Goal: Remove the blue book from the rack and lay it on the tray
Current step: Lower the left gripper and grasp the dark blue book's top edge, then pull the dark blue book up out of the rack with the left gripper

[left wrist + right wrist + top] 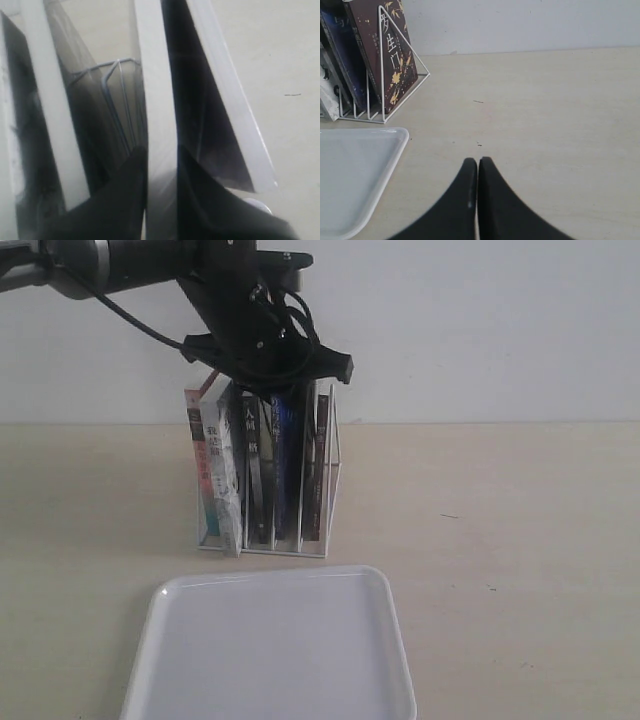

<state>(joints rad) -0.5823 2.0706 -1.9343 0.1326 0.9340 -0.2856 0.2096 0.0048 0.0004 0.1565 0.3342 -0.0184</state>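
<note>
Jaws of the left gripper clamp the top edge of the blue book, which stands upright among other books in the rack, upper left of centre. The tray lies below it. The right gripper is closed over the bench.

The right tool has its jaws pressed together (nothing between them) above the bare surface. From the tool, the rack holding the blue book stands at 10 o'clock and the tray lies at 9 o'clock.
</note>
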